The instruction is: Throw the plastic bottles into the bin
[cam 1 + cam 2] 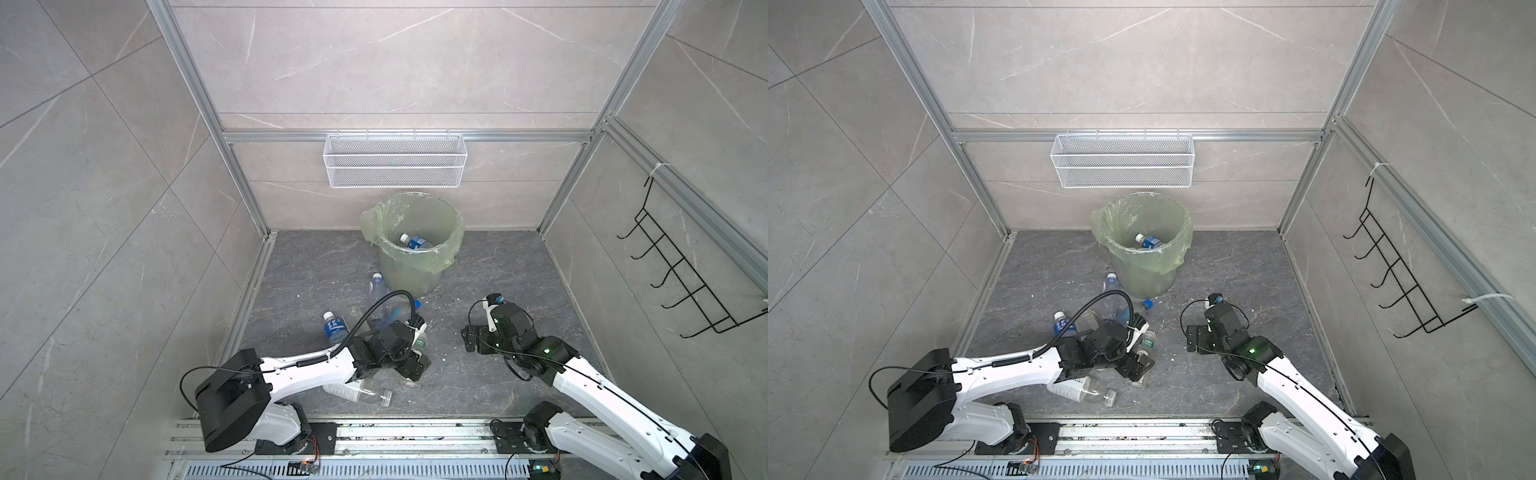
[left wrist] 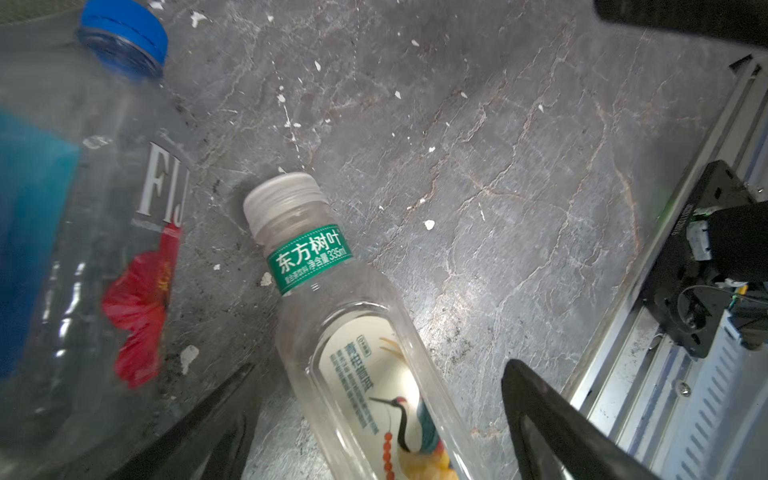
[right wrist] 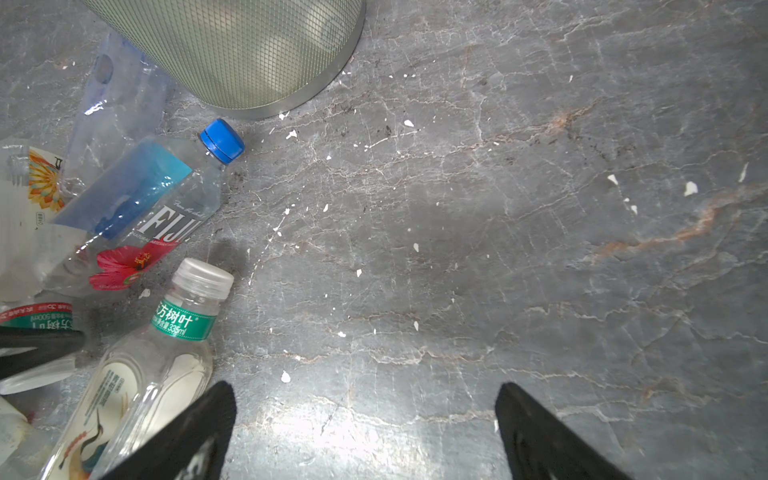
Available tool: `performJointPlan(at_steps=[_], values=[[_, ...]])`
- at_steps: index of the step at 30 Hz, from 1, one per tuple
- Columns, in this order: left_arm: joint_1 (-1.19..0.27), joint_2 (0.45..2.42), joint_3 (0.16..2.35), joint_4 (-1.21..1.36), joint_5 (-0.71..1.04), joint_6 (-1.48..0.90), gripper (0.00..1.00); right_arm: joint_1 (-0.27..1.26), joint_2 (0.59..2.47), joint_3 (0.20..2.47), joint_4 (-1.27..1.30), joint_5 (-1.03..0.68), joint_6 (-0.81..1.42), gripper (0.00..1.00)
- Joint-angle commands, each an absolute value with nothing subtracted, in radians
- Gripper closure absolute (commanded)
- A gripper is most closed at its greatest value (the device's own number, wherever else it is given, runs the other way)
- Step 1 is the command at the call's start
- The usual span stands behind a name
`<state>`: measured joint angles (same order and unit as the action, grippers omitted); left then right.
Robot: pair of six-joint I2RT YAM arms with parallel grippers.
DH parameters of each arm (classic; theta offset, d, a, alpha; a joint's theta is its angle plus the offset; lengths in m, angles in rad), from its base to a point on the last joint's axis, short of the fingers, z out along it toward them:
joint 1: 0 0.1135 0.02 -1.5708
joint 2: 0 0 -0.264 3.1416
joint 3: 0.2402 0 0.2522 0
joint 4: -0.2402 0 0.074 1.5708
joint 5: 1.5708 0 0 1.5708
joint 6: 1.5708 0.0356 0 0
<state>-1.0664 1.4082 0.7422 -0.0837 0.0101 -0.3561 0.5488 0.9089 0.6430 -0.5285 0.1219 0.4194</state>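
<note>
On the dark stone floor [image 1: 519, 270], at 6 o'clock of the round pale-green bag-lined bin [image 1: 409, 276], clear plastic bottles [image 1: 333, 326] lie scattered; left gripper [image 2: 379, 365] spreads wide astride a green-banded bottle [image 2: 309, 257], unclamped; right gripper [image 3: 365, 386] likewise wide, empty.

Top pair high, downward; wrists low, sharing green-label bottle [image 2: 361, 345] [image 3: 166, 357]

Grey stone floor [image 1: 498, 270] under strewn plastic bottles [image 1: 334, 326] and the bin [image 1: 409, 272]

Lower centre in a top view, the left arm [image 1: 311, 368] hides most of the green-banded bottle [image 1: 420, 343], and the blue-capped bottle [image 2: 95, 249] is blurred in the left wrist view.
</note>
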Motion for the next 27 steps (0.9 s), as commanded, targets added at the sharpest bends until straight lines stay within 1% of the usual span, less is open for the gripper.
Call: performJointPlan(at_steps=[1,6,11,24,27], values=[[-1.083,1.448,0.794,-0.086,-0.004,-0.410,0.00,0.551,0.914,0.643,-0.550,0.116,0.431,0.00],[-1.099,1.521,0.824,-0.108,-0.018,-0.448,0.01,0.551,0.916,0.643,-0.550,0.115,0.429,0.00],[-1.109,1.580,0.864,-0.166,-0.066,-0.467,0.09,0.552,0.910,0.643,-0.552,0.115,0.429,0.01],[-1.165,1.667,0.948,-0.311,-0.209,-0.453,0.12,0.551,0.910,0.637,-0.548,0.119,0.434,0.00],[-1.176,1.675,0.949,-0.314,-0.222,-0.460,0.17,0.552,0.908,0.637,-0.550,0.121,0.435,0.00]])
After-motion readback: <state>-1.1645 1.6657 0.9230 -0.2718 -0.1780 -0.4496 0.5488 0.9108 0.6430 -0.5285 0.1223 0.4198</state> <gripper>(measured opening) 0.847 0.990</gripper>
